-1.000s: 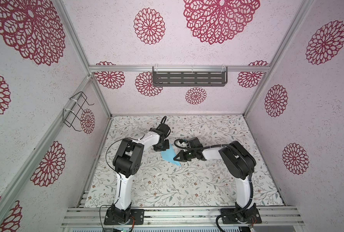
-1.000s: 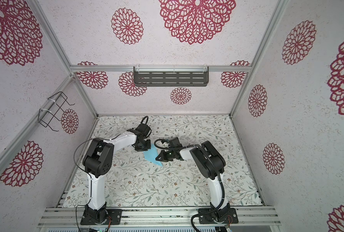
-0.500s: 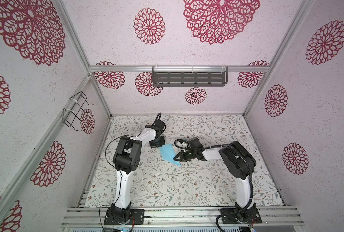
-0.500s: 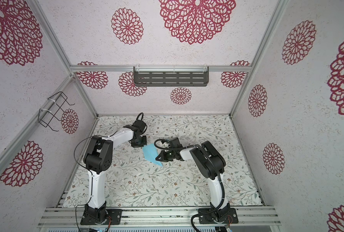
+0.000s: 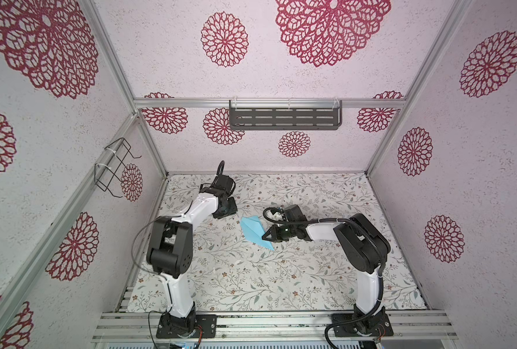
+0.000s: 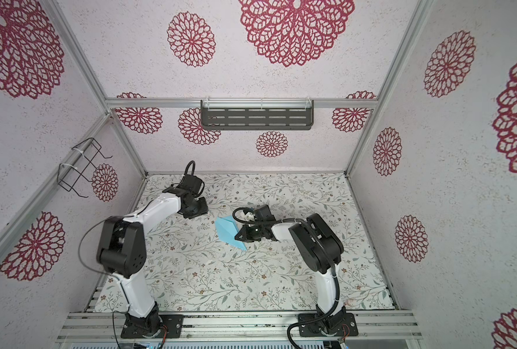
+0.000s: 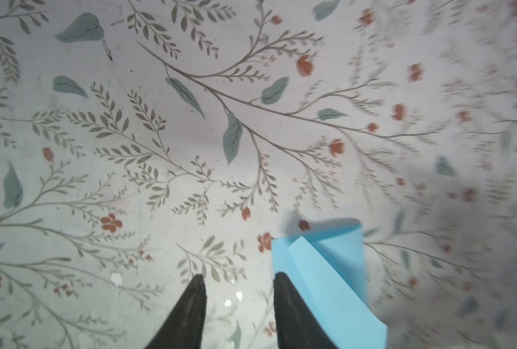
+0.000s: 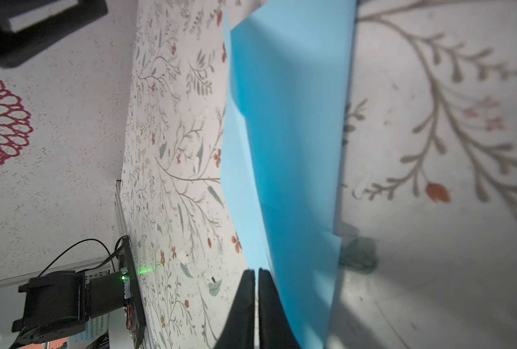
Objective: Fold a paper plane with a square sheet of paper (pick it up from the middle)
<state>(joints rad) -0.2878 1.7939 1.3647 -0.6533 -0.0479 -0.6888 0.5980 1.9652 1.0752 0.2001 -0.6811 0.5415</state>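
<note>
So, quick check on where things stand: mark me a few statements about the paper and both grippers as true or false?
1. The paper is folded into a pointed paper plane lying on the floral mat. True.
2. The left gripper is clamped on the paper plane. False: its jaws stand open with only mat between them, and the plane lies beside one finger.
3. The right gripper has its jaws wide apart. False: they are almost together, with only a thin slit between them.
4. In both top views the right gripper's tip meets the plane's edge, nearer the pointed end than the wide end. True.
</note>
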